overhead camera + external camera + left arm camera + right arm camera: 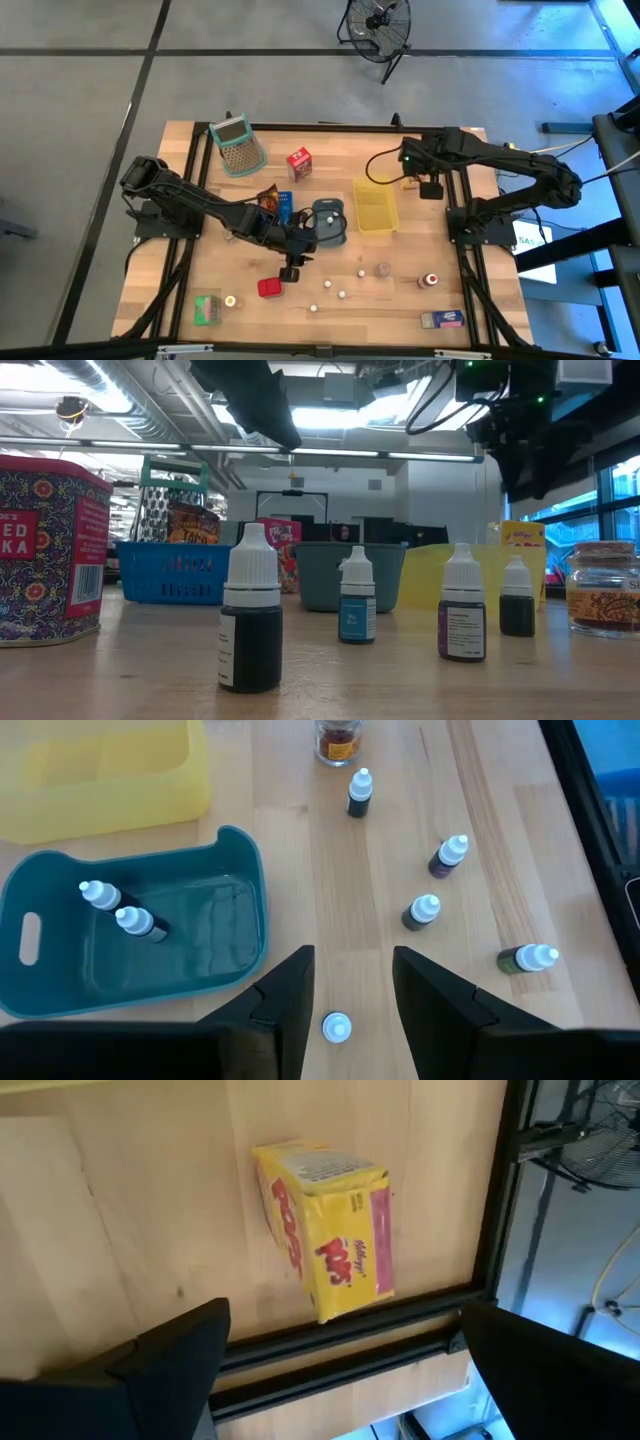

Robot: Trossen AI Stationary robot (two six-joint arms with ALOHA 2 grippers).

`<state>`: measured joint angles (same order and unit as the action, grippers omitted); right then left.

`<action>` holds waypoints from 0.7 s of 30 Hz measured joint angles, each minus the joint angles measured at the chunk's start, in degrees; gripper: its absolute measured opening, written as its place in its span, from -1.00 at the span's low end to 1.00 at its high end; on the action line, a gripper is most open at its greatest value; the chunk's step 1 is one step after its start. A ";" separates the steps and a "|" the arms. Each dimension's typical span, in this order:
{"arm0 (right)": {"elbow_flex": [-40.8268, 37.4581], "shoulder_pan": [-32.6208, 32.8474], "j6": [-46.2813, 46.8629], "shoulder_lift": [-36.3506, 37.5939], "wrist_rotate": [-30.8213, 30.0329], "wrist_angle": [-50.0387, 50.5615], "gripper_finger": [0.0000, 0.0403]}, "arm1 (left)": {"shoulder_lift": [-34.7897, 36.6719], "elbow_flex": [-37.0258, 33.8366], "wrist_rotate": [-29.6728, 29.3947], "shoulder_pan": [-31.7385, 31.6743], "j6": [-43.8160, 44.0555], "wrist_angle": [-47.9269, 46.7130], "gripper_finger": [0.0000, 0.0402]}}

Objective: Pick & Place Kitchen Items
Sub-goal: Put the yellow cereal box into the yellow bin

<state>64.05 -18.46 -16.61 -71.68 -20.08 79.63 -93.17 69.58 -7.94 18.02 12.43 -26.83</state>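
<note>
Several small white-capped dropper bottles (327, 284) stand on the table's near half. My left gripper (352, 990) is open and points down, well above the table, with nothing between its fingers. Two more bottles (120, 910) are in the grey-blue tray (329, 222). My right gripper (345, 1370) hangs wide open above a yellow carton (325, 1230), which lies flat near the far right edge. The red tin (268, 288), green carton (207, 309), blue carton (441, 320), red carton (299, 163) and jar (338, 740) rest on the table.
The yellow tray (375, 204) sits right of the grey-blue tray. A blue tray (285, 205) to its left holds a brown packet (268, 200). The green-rimmed box grater (237, 145) lies at the far left. The table's black frame rail (350, 1345) runs beside the yellow carton.
</note>
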 joint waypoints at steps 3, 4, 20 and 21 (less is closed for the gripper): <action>0.00 -2.14 -4.68 0.02 3.69 -1.28 0.98 | 0.00 0.00 0.04 0.00 -1.04 0.00 -0.34; 0.00 -2.82 -5.92 0.02 4.92 -1.80 0.98 | 0.00 0.00 0.04 0.00 -1.15 0.00 -0.34; 0.00 -10.80 -14.29 0.02 12.77 -5.20 0.98 | 0.00 0.00 0.37 0.00 -1.16 -0.06 -0.34; 0.00 -11.00 -14.29 0.02 12.83 -5.70 0.98 | 0.00 0.00 0.37 0.00 -1.16 -0.10 -0.34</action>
<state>64.05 -29.46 -30.89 -71.66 -7.24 73.94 -93.17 69.58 -7.57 18.02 11.27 -26.92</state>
